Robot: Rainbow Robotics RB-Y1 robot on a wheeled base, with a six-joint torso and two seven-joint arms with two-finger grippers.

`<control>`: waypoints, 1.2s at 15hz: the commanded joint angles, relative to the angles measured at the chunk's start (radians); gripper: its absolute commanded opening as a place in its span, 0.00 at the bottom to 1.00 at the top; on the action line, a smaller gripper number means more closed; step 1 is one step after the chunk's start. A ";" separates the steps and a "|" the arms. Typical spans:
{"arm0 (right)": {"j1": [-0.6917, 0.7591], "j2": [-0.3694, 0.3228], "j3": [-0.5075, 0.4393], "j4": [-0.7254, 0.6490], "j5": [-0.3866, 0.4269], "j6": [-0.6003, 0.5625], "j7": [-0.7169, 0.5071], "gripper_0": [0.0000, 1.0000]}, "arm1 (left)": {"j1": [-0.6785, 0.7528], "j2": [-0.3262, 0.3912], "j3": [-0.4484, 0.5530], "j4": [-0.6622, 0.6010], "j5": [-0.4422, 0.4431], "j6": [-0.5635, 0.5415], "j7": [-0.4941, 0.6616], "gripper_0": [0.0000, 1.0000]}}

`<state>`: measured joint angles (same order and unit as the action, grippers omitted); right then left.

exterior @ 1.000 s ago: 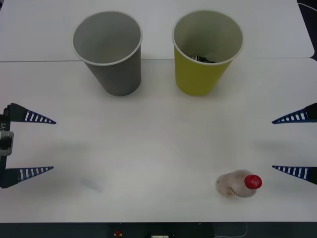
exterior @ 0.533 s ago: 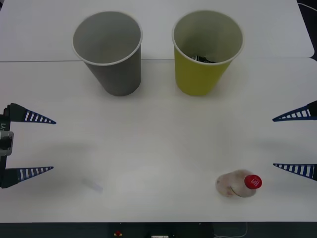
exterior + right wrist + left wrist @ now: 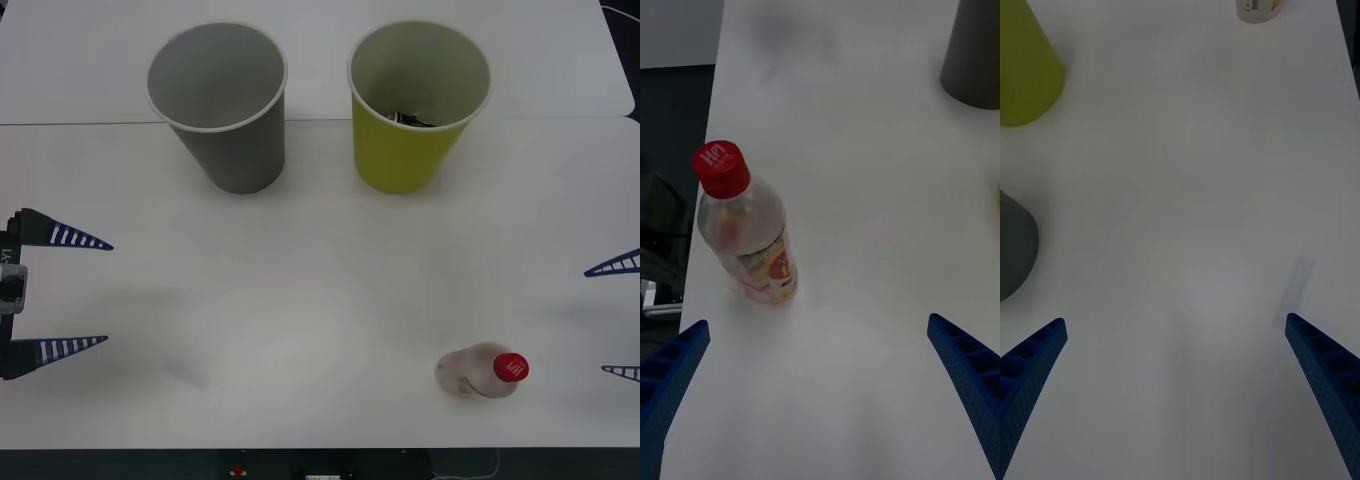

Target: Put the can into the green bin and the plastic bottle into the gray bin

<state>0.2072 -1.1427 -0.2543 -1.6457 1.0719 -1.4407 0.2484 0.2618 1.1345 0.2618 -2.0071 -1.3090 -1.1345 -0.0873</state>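
Near the front edge of the white bench (image 3: 320,290), toward the robot's right, the plastic bottle (image 3: 482,371) stands upright with its red cap on. At the far side, the gray bin (image 3: 219,105) stands left of the green bin (image 3: 415,105), something dark inside the green one. Both tools, the left tool (image 3: 60,292) and right tool (image 3: 620,318), hover wide open and empty at the bench's sides.

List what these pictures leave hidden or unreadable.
- Dark contents of the green bin: front view, mostly hidden by its own wall; unidentifiable.
- Plastic bottle: front view, label unreadable from above.
- Right gripper: front view, cut off by the frame edge.
- Gray bin: right wrist view, cropped at the corner.
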 commanded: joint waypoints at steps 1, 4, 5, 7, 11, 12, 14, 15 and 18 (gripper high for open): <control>0.003 0.012 0.000 0.070 -0.006 -0.060 0.071 1.00 | 0.000 0.000 0.000 0.000 0.000 0.000 0.000 1.00; 0.017 0.054 0.001 0.139 -0.006 -0.081 0.166 1.00 | 0.000 0.000 0.000 0.000 0.000 0.000 0.000 1.00; 0.023 0.066 0.003 0.156 -0.006 -0.089 0.173 1.00 | 0.000 0.000 0.000 0.000 0.000 0.000 0.000 1.00; 0.032 0.087 0.003 0.182 -0.013 -0.101 0.186 1.00 | 0.000 0.000 0.000 0.000 0.000 0.000 0.000 1.00; 0.034 0.162 0.018 0.253 -0.023 -0.124 0.212 1.00 | 0.000 0.000 0.000 0.000 0.000 0.000 0.000 1.00; 0.034 0.182 0.021 0.267 -0.023 -0.124 0.218 1.00 | 0.000 0.000 0.000 0.000 0.000 0.000 0.000 1.00; 0.031 0.227 0.027 0.287 -0.023 -0.116 0.235 1.00 | 0.000 0.000 0.000 0.000 0.000 0.000 0.000 1.00; 0.031 0.244 0.032 0.291 -0.023 -0.112 0.239 1.00 | 0.000 0.000 0.000 0.000 0.000 0.000 0.000 1.00; 0.024 0.299 0.058 0.308 -0.023 -0.084 0.249 1.00 | 0.000 0.000 0.000 0.000 0.000 0.000 0.000 1.00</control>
<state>0.2349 -0.8586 -0.2034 -1.3443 1.0492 -1.5316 0.4956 0.2618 1.1345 0.2618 -2.0071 -1.3090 -1.1345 -0.0873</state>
